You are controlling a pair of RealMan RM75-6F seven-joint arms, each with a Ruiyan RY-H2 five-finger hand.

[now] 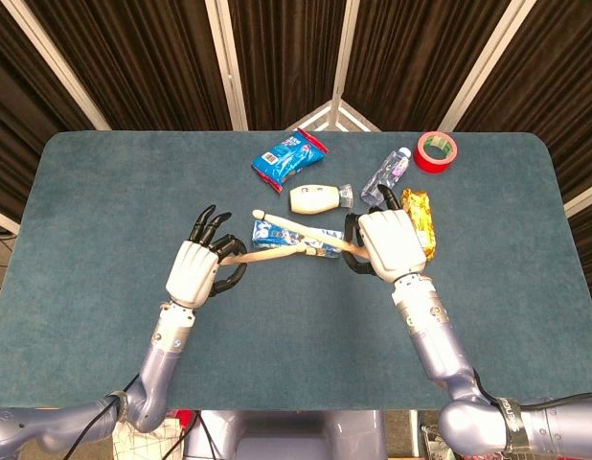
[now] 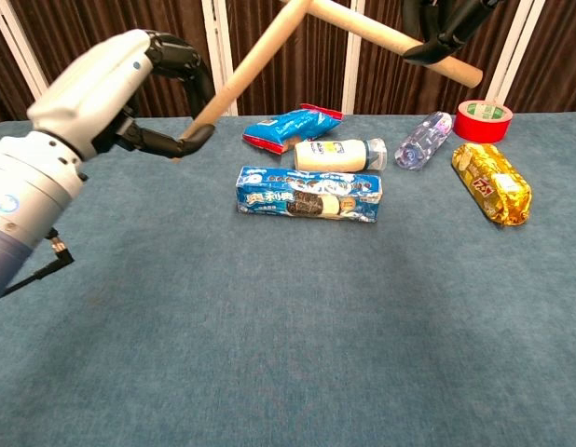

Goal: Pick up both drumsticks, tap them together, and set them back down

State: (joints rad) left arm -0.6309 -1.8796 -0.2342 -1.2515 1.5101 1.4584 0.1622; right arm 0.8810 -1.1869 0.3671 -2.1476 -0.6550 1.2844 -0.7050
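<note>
Gripping one drumstick [image 1: 267, 255] in the left hand [image 1: 195, 271] and another [image 1: 306, 229] in the right hand [image 1: 387, 240], the robot crosses them above the blue cookie pack [image 2: 308, 194], its print readable.

Head view: high above the near edge, angled steeply down, covering the whole table [image 1: 104, 192] to the far curtains. Chest view: low, close, facing the far edge. Shared: central table, blue cookie pack [image 1: 320, 240] [image 2: 308, 194].
</note>
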